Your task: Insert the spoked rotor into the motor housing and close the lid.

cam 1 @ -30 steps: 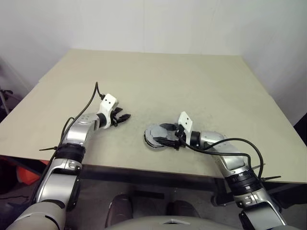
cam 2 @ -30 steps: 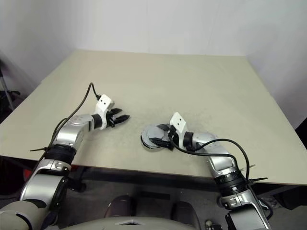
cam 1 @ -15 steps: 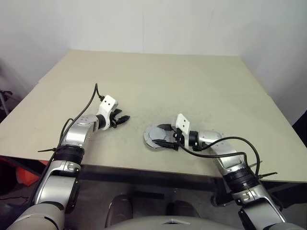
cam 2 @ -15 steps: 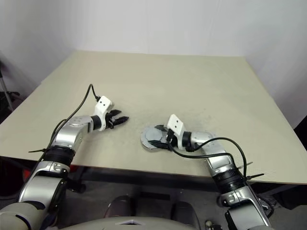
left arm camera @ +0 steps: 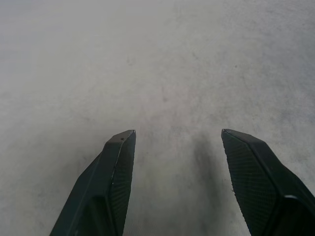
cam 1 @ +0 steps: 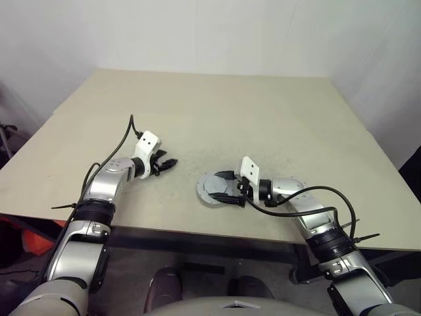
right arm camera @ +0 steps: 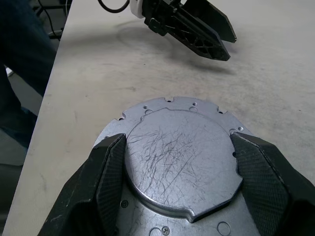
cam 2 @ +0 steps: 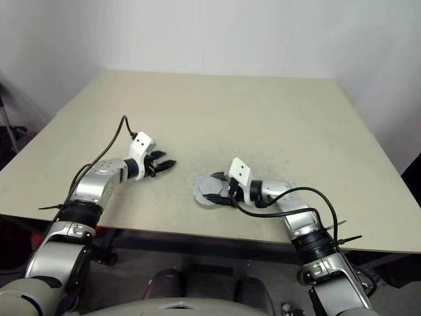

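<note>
The lid (right arm camera: 182, 167), an all-grey disc with a notched edge and a scratched raised centre, lies flat near the table's front edge (cam 1: 209, 186). My right gripper (right arm camera: 179, 140) reaches in from the right with its jaws shut on the raised centre, one finger pressed against each side. The spoked rotor and the motor housing are hidden; I cannot tell what lies under the lid. My left gripper (cam 1: 166, 162) hovers open over bare table to the left of the lid, with nothing between its fingers (left arm camera: 118, 167). It is also seen beyond the lid in the right wrist view (right arm camera: 197, 29).
The beige table (cam 1: 263, 112) stretches far back and to both sides. Its front edge runs close in front of the lid. Dark blue fabric (right arm camera: 19, 64), perhaps a person's clothing, stands off the table's edge in the right wrist view.
My right gripper has rolled slightly while staying around the lid, and its forearm has shifted a little. The left gripper has not moved.
</note>
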`<state>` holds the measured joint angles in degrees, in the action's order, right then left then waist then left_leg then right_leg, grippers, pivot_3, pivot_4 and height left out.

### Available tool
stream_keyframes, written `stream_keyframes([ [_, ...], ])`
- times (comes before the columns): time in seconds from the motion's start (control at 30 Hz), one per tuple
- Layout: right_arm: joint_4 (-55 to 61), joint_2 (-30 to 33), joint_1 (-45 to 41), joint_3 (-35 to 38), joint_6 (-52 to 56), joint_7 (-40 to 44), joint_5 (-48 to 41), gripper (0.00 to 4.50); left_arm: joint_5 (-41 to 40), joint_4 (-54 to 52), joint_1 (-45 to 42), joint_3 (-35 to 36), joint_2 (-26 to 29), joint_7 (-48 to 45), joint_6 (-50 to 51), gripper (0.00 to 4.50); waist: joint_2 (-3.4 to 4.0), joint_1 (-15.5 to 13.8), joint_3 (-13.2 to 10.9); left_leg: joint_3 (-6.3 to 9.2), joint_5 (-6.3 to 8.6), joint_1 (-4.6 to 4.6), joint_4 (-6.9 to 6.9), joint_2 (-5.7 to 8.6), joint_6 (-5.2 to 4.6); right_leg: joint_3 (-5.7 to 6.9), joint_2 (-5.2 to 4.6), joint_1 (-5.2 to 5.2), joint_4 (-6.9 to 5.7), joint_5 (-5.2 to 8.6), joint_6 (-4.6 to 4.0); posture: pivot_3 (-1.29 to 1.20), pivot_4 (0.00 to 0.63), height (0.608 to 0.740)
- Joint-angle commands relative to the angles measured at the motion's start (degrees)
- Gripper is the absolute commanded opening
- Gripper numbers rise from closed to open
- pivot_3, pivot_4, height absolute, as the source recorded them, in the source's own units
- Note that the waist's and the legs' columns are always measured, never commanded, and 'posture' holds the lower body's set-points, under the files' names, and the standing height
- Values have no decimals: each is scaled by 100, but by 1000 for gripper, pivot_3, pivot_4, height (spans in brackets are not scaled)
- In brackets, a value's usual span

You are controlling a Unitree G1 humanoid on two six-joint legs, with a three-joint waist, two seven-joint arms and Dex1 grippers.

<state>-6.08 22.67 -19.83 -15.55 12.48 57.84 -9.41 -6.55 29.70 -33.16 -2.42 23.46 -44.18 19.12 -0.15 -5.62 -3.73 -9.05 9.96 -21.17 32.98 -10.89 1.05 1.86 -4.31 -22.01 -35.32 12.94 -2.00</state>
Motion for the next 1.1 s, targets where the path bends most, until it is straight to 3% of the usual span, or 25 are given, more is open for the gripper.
stream_keyframes([
  [0.03,-144,96,86,-153,37,75,130,2934,-34,-242,-29,73,72,25,-28,2950,0,0,0,0,0,0,0,0,0,0,0,0,0,0,0,0,0,740],
  [0.53,-415,310,9,-327,374,-119,378,2934,-287,-802,91,-35,-203,-99,405,2950,-6,-8,9,0,3,17,0,2,-5,0,-2,27,16,0,1,0,0,740],
  [0.83,-442,303,-35,-409,615,-205,384,2934,-726,-1439,125,50,-441,-127,1013,2950,-5,-3,9,-2,6,97,-22,4,-7,-4,-2,107,54,25,42,0,0,740],
  [1.03,-447,331,-39,-436,553,-234,413,2934,-2065,-2195,25,581,-642,-350,2481,2950,-4,3,10,-8,6,107,-32,4,-7,-7,-2,108,54,26,44,0,0,740],
  [1.1,-444,326,-45,-437,546,-251,417,2934,-2319,-2415,78,556,-593,-441,2840,2554,-3,8,11,-10,6,108,-32,4,-7,-7,-2,108,54,26,43,0,0,740],
])
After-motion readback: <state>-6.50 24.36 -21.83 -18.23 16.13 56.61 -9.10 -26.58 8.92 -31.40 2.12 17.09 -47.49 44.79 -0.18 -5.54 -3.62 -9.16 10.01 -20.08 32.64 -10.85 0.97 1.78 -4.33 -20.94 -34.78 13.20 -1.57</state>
